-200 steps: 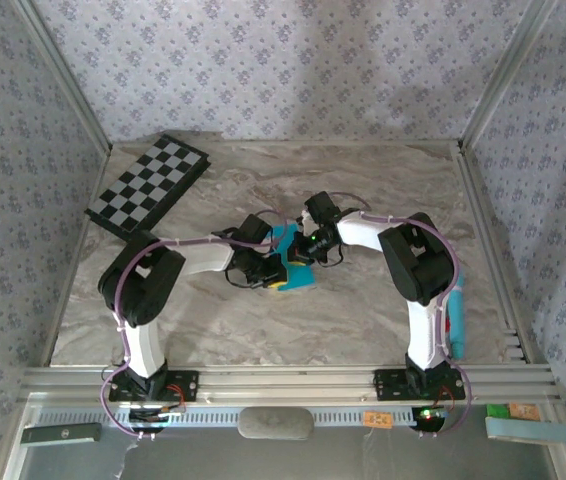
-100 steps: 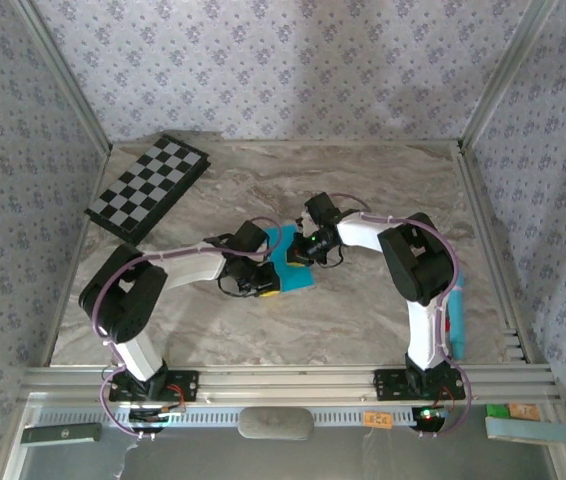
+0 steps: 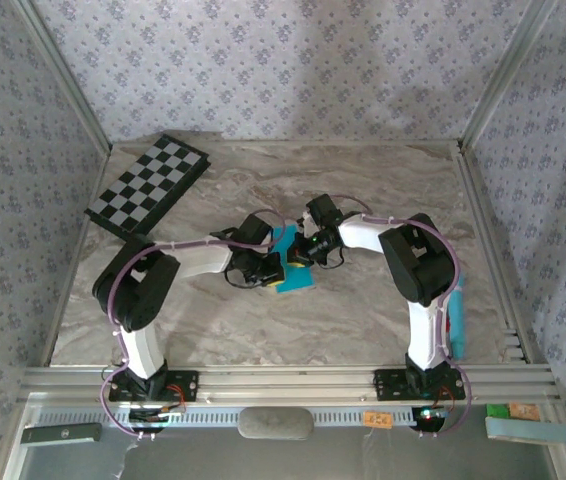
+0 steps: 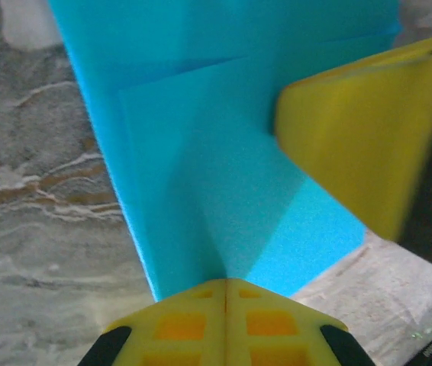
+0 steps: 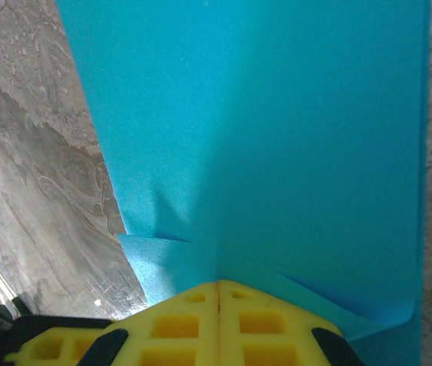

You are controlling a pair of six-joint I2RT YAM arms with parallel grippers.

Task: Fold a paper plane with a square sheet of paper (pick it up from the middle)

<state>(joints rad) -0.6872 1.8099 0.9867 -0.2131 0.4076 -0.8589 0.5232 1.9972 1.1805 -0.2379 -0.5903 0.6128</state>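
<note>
Left hand (image 4: pixel 226 284) is clenched, its yellow tips meeting on a raised ridge of the square sheet of paper (image 4: pixel 201 152), and the right hand (image 5: pixel 217 285) is clenched the same way on the opposite side. In each wrist view a shaded crease runs straight into the seam between the fingertips, so I judge both are pinching paper rather than merely pressing it. The sheet, partly folded with one flap overlapping, lies near the middle of the marble tabletop (image 3: pixel 363 330), between the two hands. To do this fold well, the two pinches should travel together and low, holding the sheet taut without tearing it, with the edges lined up before any crease is pressed flat. From above, both arms reach inward, wrists pitched down, hands nearly touching over the paper — the checkerboard (image 3: pixel 148 185) sits well apart at the far left.
</note>
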